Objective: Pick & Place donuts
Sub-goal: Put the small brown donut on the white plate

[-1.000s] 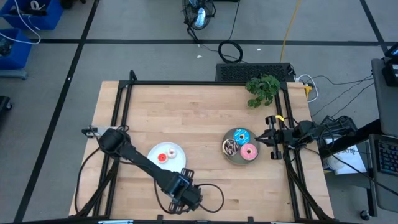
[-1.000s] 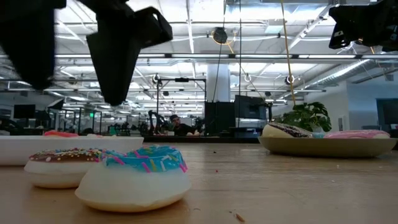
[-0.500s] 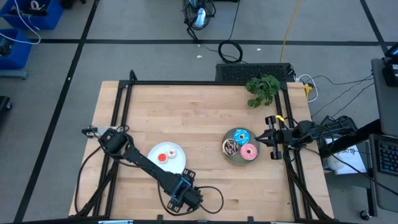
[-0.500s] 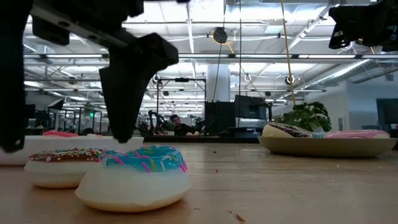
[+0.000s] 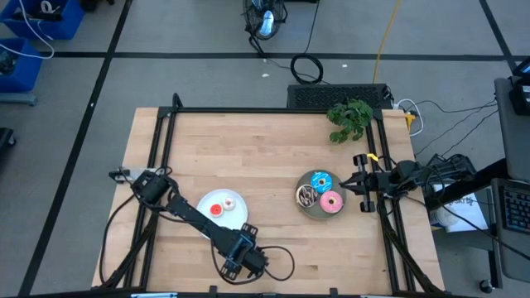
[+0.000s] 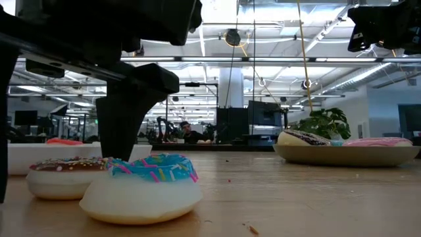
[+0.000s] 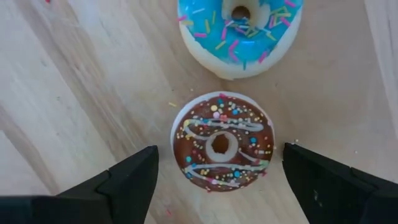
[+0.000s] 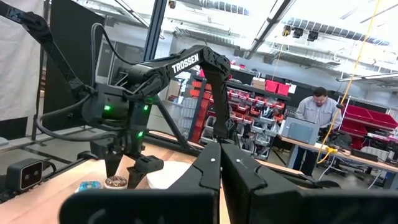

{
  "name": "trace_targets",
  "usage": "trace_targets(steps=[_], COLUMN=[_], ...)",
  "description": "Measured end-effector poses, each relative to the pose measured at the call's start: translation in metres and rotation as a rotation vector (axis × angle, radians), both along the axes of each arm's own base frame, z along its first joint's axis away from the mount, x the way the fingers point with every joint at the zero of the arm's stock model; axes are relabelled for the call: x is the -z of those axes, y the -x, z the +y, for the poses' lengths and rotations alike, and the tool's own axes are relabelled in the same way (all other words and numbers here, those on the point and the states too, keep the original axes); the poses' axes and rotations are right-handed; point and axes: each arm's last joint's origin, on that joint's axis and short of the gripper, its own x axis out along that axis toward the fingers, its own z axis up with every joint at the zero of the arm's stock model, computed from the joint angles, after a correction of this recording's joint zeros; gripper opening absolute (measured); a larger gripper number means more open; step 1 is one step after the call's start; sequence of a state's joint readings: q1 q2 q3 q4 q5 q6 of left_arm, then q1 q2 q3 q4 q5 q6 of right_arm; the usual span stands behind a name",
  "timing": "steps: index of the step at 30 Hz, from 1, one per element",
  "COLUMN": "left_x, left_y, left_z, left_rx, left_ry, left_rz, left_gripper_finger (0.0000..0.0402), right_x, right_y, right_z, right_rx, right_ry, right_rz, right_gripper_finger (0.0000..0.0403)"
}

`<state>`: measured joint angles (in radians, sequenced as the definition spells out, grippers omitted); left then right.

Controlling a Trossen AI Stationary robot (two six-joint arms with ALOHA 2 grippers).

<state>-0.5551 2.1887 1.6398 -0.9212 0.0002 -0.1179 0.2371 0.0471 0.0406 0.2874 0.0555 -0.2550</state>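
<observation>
From above, the left hand (image 5: 240,258) is seen low at the table's (image 5: 265,157) near edge; the right hand (image 5: 358,184) is parked clenched beside the grey plate (image 5: 308,211). At table height, two sprinkled donuts are seen: brown donut (image 6: 62,176), blue donut (image 6: 146,186), a small gap apart. In the left wrist view, the brown donut (image 7: 221,141) is framed between spread fingers (image 7: 134,177), untouched.

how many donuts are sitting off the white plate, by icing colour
blue donuts: 2
brown donuts: 2
pink donut: 1
total: 5
</observation>
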Motion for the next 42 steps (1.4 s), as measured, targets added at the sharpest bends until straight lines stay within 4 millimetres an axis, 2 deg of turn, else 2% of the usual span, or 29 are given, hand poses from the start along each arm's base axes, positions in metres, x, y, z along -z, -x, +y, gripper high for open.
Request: trace_targets(steps=[17, 20, 33, 38, 42], left_x=[0.0, 0.0, 0.0, -0.006, -0.025], left_y=[-0.007, -0.007, -0.007, -0.005, -0.003], left_z=[0.002, 0.002, 0.002, 0.005, 0.013], left_rx=[0.026, 0.025, -0.009, -0.073, -0.174], left_ry=[0.02, 0.02, 0.041, 0.046, 0.029], left_rz=[-0.045, -0.044, -0.033, -0.017, 0.03], left_gripper_finger=[0.0335, 0.0312, 0.0165, 0.0147, 0.0154], right_x=[0.0, 0.0, 0.0, 0.0, 0.0], right_y=[0.0, 0.0, 0.0, 0.0, 0.0], right_z=[0.0, 0.0, 0.0, 0.0, 0.0], right_rx=[0.0, 0.0, 0.0, 0.0, 0.0], right_ry=[0.0, 0.0, 0.0, 0.0, 0.0], right_rz=[0.0, 0.0, 0.0, 0.0, -0.001], right_gripper_finger=[0.0, 0.0, 0.0, 0.0, 0.0])
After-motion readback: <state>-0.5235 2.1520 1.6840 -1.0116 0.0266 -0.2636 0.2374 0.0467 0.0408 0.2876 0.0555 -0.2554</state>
